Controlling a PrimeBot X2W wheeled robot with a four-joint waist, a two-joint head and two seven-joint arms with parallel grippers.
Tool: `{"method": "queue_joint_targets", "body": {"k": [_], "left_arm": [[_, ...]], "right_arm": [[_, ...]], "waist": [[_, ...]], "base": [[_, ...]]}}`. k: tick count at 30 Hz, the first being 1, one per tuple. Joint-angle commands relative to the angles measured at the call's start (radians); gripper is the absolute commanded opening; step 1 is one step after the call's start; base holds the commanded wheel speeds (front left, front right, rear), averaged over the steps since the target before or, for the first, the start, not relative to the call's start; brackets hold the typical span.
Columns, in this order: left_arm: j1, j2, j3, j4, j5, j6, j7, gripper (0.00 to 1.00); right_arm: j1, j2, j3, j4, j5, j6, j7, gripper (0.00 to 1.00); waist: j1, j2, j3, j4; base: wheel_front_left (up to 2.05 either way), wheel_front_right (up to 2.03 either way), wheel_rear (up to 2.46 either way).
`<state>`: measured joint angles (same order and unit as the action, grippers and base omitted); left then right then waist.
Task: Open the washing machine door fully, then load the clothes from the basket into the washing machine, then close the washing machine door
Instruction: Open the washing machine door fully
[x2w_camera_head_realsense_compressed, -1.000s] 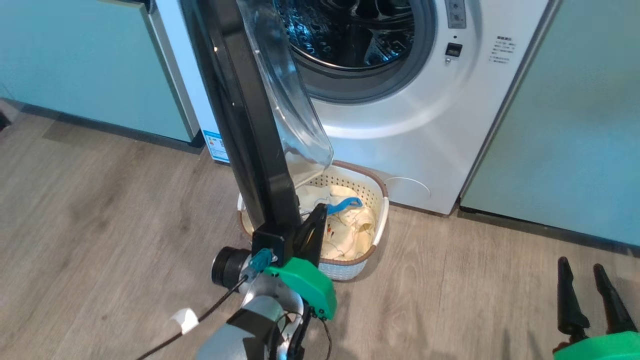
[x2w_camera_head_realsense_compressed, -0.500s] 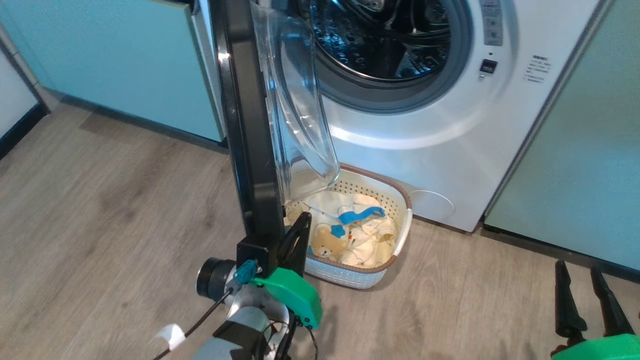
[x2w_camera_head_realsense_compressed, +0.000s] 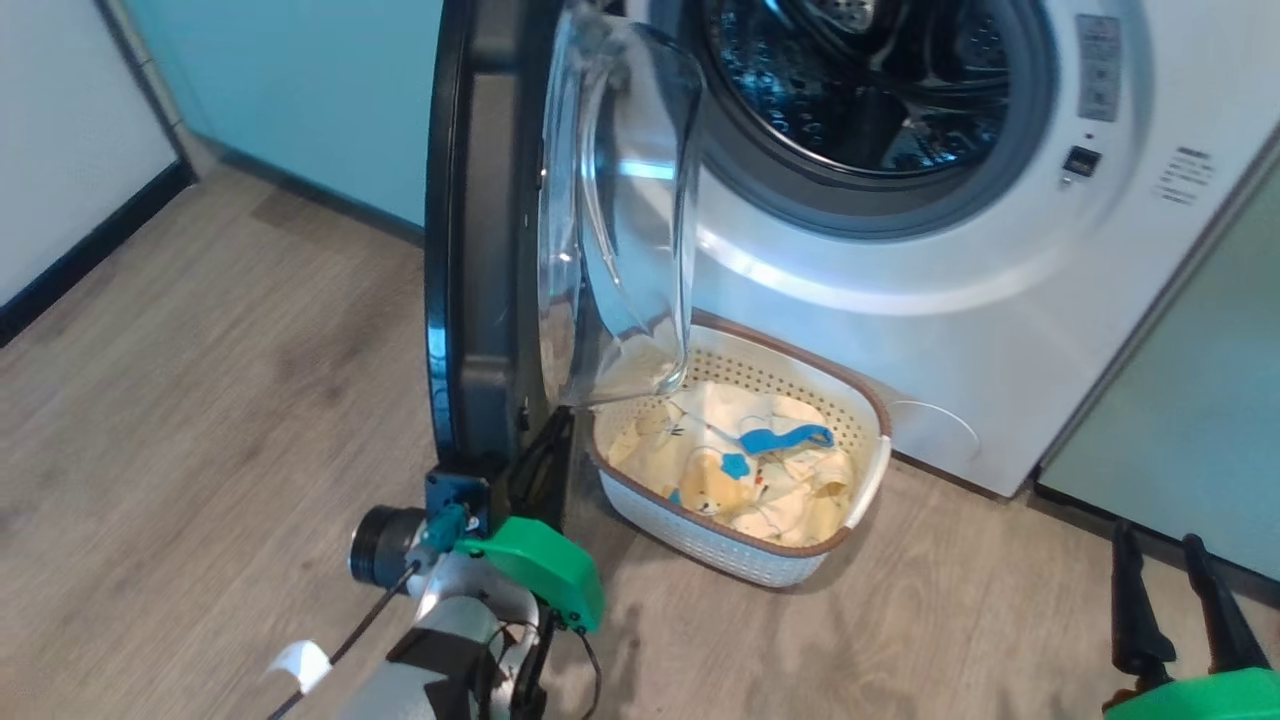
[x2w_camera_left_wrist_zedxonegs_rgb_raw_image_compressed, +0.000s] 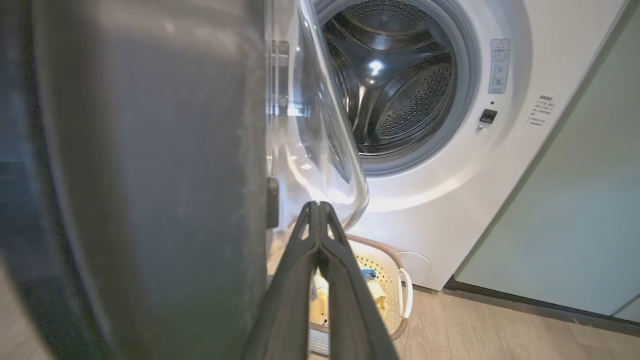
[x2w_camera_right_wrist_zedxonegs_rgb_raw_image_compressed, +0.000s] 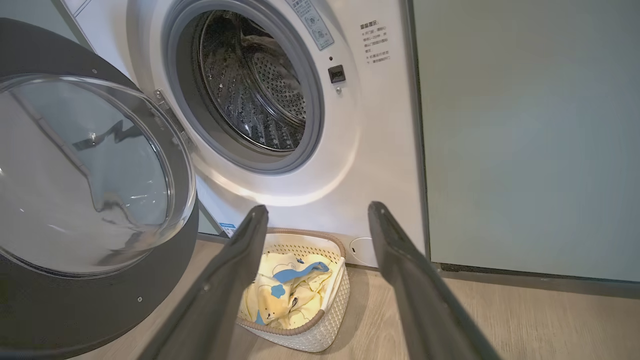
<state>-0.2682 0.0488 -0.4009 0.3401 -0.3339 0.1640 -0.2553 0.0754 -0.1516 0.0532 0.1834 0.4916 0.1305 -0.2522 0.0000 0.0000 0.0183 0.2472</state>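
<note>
Door (x2w_camera_head_realsense_compressed: 480, 250) swung wider than second ago: left gripper (x2w_camera_left_wrist_zedxonegs_rgb_raw_image_compressed: 317, 207), clenched empty, pressed its inner rim, centre frame. Right gripper (x2w_camera_head_realsense_compressed: 1160, 537) gaped idle, lower right. Clothes (x2w_camera_head_realsense_compressed: 760, 470) waited in basket (x2w_camera_head_realsense_compressed: 872, 470); loading next.

Left gripper (x2w_camera_left_wrist_zedxonegs_rgb_raw_image_compressed: 318, 207): two long dark tapered plastic fingers, slotted near tips. Behind it, bright green moulded housing (x2w_camera_head_realsense_compressed: 540, 575). Black cylindrical wrist camera (x2w_camera_head_realsense_compressed: 378, 545), teal connector (x2w_camera_head_realsense_compressed: 445, 525), thin black cable (x2w_camera_head_realsense_compressed: 350, 640), white tape tag (x2w_camera_head_realsense_compressed: 298, 665). Silver-grey forearm (x2w_camera_head_realsense_compressed: 465, 600), black band (x2w_camera_head_realsense_compressed: 430, 652). Right gripper (x2w_camera_head_realsense_compressed: 1157, 535): same dark fingers, green base (x2w_camera_head_realsense_compressed: 1200, 698).
</note>
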Motion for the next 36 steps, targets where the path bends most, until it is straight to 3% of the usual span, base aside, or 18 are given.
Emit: {"method": "queue_joint_targets", "body": {"k": [1,17,36], "left_arm": [[-0.035,0.018,0.050,-0.028,0.009,-0.002,-0.006,0.00],[-0.046,0.043,0.176,0.005,0.011,-0.007,-0.006,0.00],[-0.168,0.097,0.328,0.134,0.021,-0.033,-0.006,0.00]], "right_arm": [[-0.028,-0.014,0.015,-0.029,0.000,0.000,-0.010,1.00],[-0.030,-0.010,0.013,-0.033,0.000,0.000,-0.010,1.00],[-0.049,-0.027,0.033,-0.034,0.004,0.000,-0.010,1.00]], "waist": [[0.0000,0.0000,0.000,0.018],[0.0000,0.0000,0.019,0.119],[0.0000,0.0000,0.061,0.131]], "base": [[0.00,0.00,0.00],[0.00,0.00,0.00],[0.00,0.00,0.00]]}}
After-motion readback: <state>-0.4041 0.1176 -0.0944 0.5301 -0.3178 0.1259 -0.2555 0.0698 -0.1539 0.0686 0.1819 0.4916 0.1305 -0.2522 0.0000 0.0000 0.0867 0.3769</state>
